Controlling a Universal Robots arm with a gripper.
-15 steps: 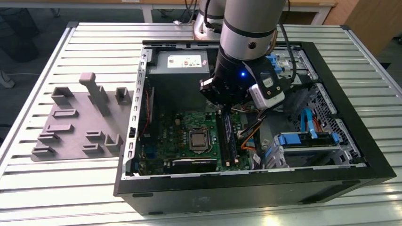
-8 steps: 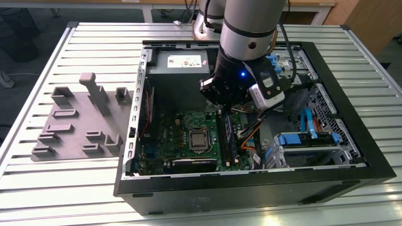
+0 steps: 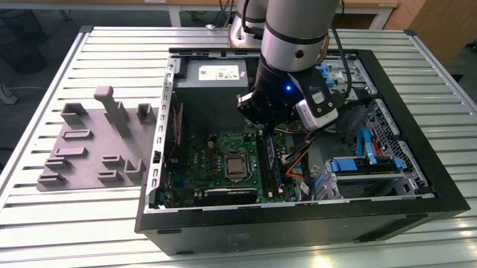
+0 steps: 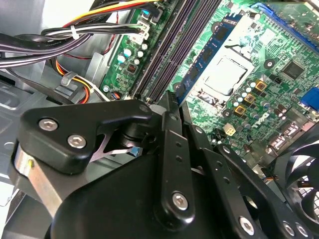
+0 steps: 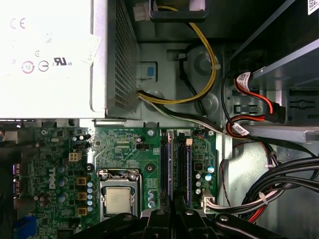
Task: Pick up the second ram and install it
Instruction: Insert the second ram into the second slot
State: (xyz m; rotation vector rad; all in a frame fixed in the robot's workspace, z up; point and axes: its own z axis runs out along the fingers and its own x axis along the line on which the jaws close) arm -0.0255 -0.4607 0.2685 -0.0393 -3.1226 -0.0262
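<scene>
Slatted table (image 3: 89,50) bears case (image 3: 417,184) holding motherboard (image 3: 216,162).

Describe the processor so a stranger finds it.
Look inside the black computer case at the green motherboard. Near its middle sits the processor, the lone square silver plate in a metal frame, unlike the long black memory slots beside it.

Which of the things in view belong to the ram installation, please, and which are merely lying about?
Belong: the second ram at the memory slots; the gripper over them.
Lying about: grey fixture plate, power supply, drive cage, cables.
</scene>
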